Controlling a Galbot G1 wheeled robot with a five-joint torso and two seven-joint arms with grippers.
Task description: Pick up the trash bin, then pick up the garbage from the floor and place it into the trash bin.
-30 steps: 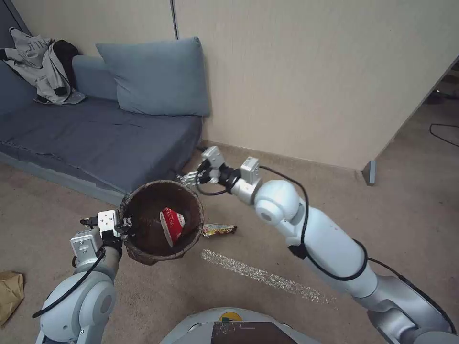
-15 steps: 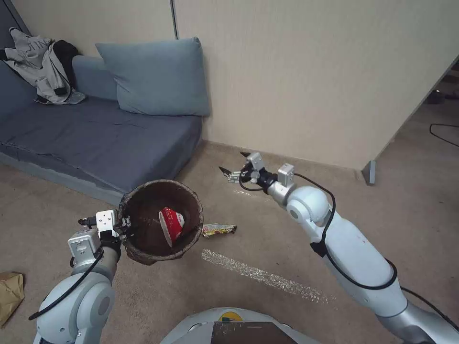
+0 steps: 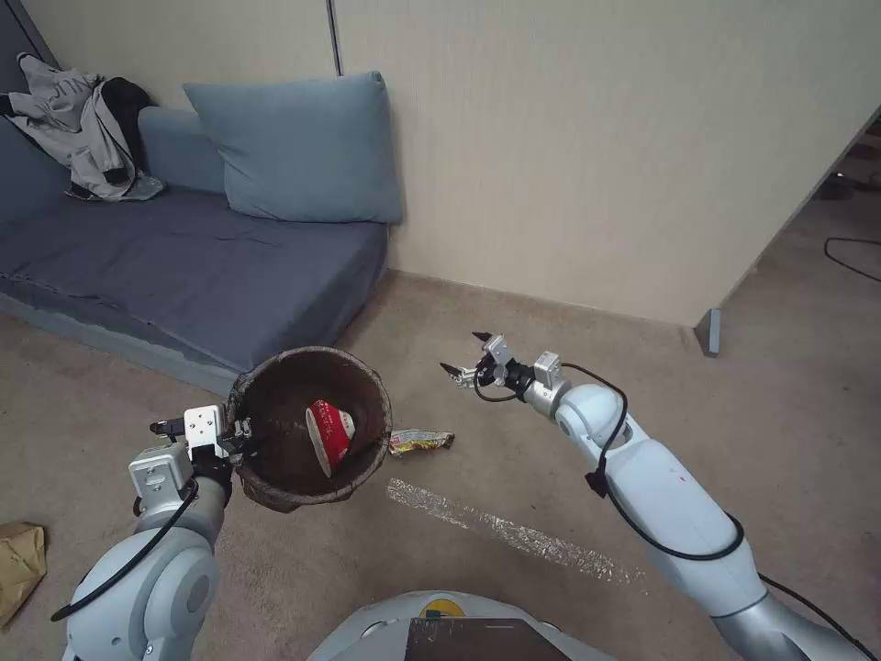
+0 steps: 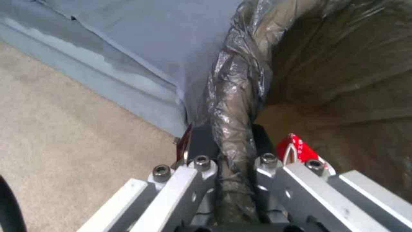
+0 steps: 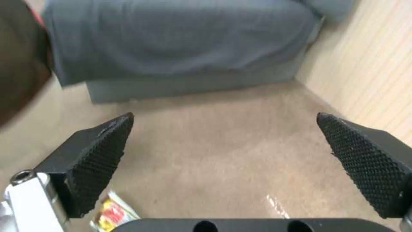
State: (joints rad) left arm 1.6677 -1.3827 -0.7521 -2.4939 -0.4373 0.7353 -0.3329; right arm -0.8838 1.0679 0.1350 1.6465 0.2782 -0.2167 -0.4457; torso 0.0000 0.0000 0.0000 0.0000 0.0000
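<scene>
Left gripper (image 3: 240,431) around trash bin (image 3: 275,487)

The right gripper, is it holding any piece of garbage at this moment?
No, the right gripper is open with only bare carpet between its fingers, and a yellow wrapper lies on the floor below.

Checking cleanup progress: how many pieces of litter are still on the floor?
2. A yellow wrapper lies on the carpet beside the trash bin; a brown paper bag lies by the left arm. More may lie out of view.
</scene>
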